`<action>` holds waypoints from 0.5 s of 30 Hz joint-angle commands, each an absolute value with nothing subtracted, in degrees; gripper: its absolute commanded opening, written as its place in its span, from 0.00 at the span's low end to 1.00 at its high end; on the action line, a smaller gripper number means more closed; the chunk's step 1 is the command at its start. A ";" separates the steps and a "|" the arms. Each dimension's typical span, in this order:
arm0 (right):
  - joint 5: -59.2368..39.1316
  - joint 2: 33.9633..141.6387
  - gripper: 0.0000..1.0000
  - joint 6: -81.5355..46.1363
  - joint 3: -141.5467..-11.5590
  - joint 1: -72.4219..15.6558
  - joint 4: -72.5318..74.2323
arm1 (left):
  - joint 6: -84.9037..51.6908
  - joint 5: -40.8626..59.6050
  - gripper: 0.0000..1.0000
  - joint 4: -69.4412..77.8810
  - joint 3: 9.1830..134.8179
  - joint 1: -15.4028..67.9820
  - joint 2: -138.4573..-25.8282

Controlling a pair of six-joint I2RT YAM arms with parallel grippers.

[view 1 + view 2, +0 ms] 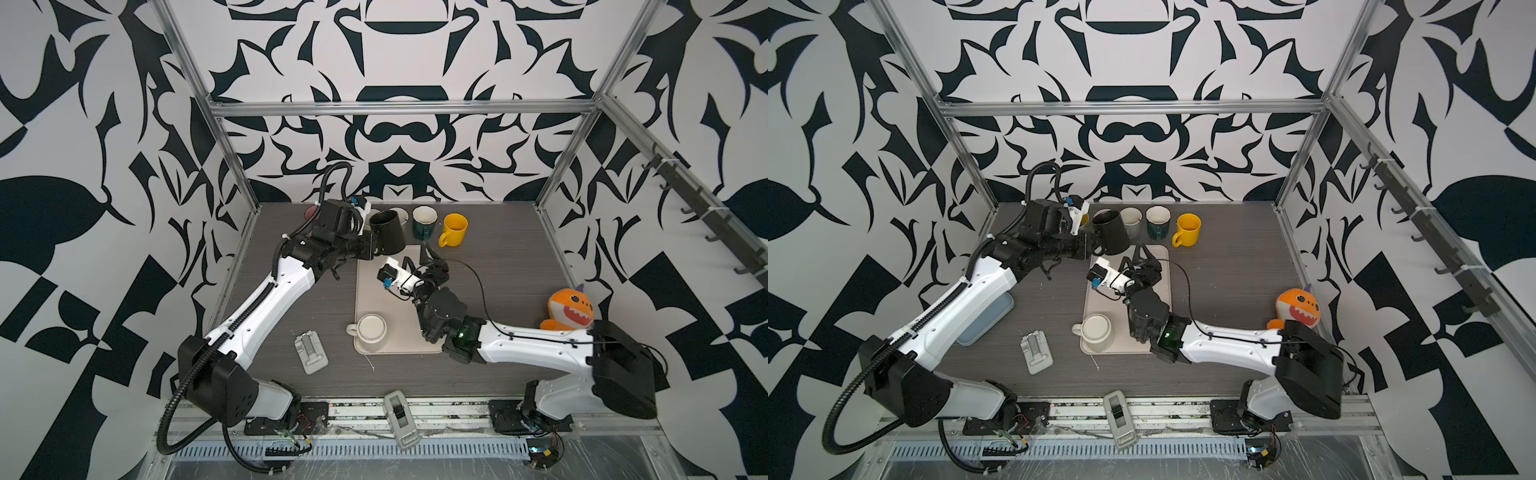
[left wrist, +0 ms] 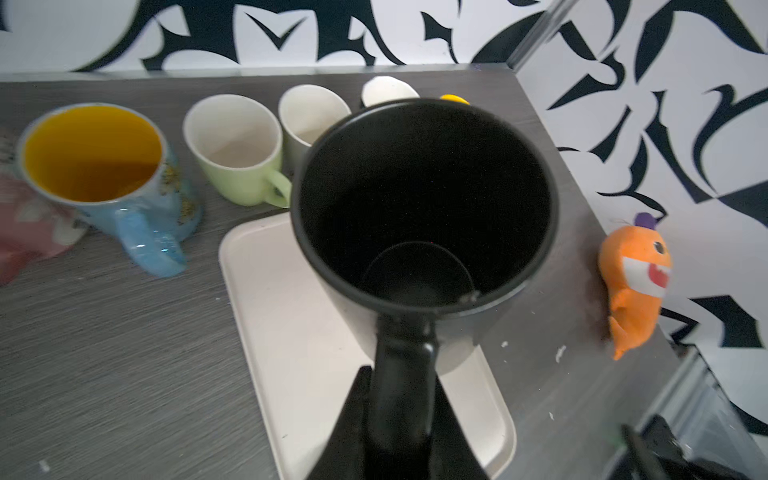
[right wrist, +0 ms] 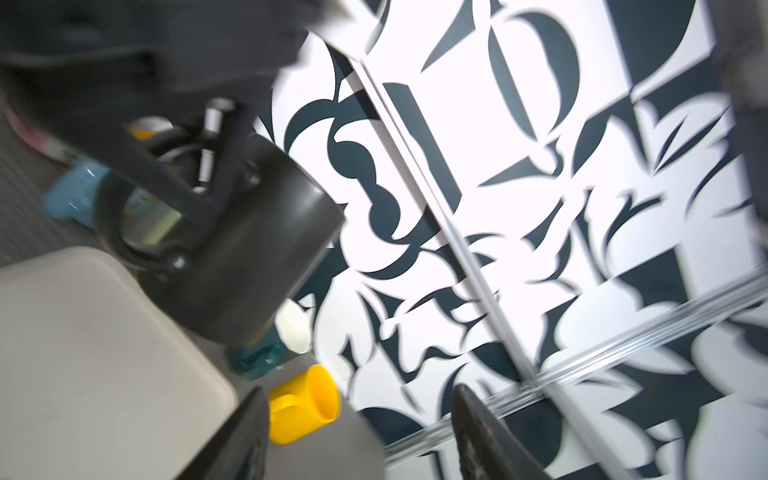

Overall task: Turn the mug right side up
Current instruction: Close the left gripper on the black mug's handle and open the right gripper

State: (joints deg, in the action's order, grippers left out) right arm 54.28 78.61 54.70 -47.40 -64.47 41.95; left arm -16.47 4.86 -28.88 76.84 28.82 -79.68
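One dark wood-grain table [image 1: 511,291] fills a cell with an aluminium frame [image 1: 399,107] and walls [image 1: 395,62] in a bold black-and-white pattern. Nearest, a grey tape dispenser [image 1: 401,417] sits on the front rail. Just beyond it, a small grey clip-like holder [image 1: 311,351] lies on the table. Beside that, a cream mug [image 1: 371,332] stands upside down on the near corner of a beige tray [image 1: 374,299].

Over the middle of the tray hangs the right pincer [image 1: 428,253]. Its jaws are spread apart, with nothing between them. An orange shark plush [image 1: 569,309] rests near the table's right edge, well apart from it.

Farther back, the left pincer [image 1: 374,248] is clamped on the handle of the black mug [image 1: 388,232]. The mug is held above the tray, mouth upward and tilted, and empty inside. Its base is well clear of the surface.

Behind it a row of upright mugs lines the back of the table: a blue mug with a yellow inside [image 2: 104,174], a light green mug [image 2: 237,153], a pale mug [image 1: 401,214], a dark green mug [image 1: 424,222] and a yellow mug [image 1: 454,228].
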 commanded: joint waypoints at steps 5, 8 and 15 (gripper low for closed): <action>36.27 69.85 0.69 9.42 -54.48 -57.08 -2.16 | -13.03 -17.14 0.00 -15.16 69.33 28.42 -68.89; 25.74 69.10 0.70 0.04 -56.78 -51.80 -9.39 | -10.49 -23.46 0.00 -13.10 65.74 28.39 -67.22; 6.54 67.03 0.70 -13.70 -56.48 -42.09 -12.18 | -8.85 -29.62 0.00 -6.53 56.57 27.67 -65.31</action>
State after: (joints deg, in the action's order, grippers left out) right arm 18.26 69.19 -3.11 -55.16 -43.62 -9.21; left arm -9.89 -24.10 -15.53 58.33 28.12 -67.24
